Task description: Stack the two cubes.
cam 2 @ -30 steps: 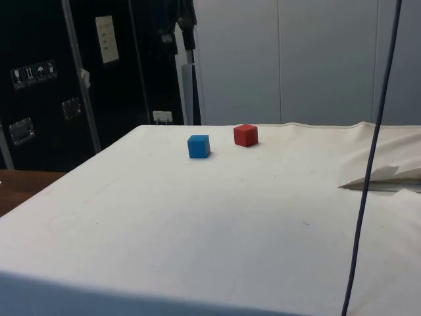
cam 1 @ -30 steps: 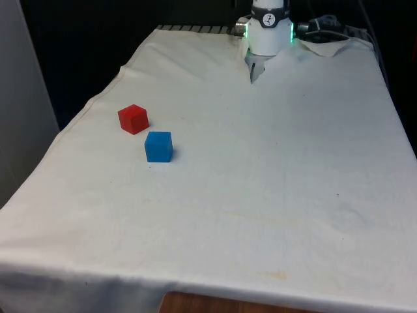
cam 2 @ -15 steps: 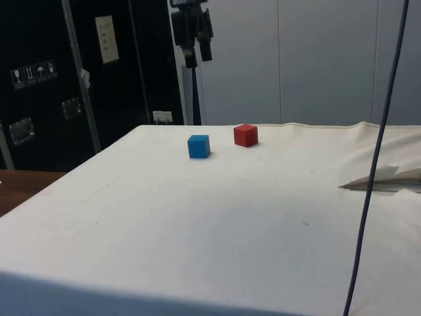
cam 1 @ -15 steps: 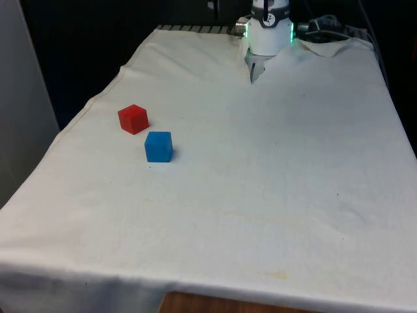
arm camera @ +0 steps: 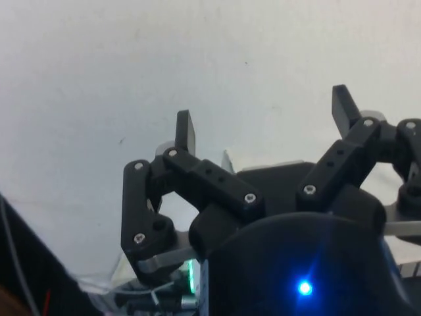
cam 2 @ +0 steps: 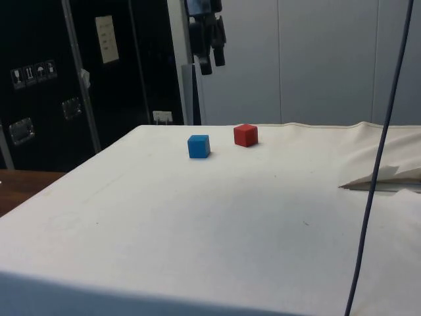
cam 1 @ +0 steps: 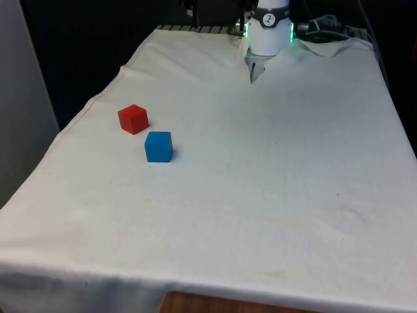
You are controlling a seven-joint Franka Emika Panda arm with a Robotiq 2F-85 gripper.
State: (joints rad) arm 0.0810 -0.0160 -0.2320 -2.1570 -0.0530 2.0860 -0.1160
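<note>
A white cloth (cam 1: 273,169) covers the whole table, matte and faintly creased, with a few pale stains toward its near edge and a fold bunched up near the robot's base. At the front view's lower edge a strip of brown wood (cam 1: 195,305) shows beneath the hem. In the side view, dark cabinets (cam 2: 85,72) with small labels stand behind the table next to a pale grey panelled wall (cam 2: 309,59), and a thin dark cable (cam 2: 375,171) hangs down across the picture. The blue cube (cam 1: 158,146) rests flat on the cloth toward the front view's left; it is a small solid block with crisp edges and a dull, even surface. The red cube (cam 1: 133,119), the same shape and finish, sits just beside the blue cube, farther from the camera and a little more to the front view's left, turned slightly so that a corner faces forward; the two are near each other but apart, neither on top of the other. The gripper (cam 2: 210,62) hangs high in the air, well above the blue cube in the side view. It is black, built of jointed bars with small screws, and the wrist view shows its two fingers (arm camera: 185,131) spread wide apart with nothing between them, bare cloth beyond.
</note>
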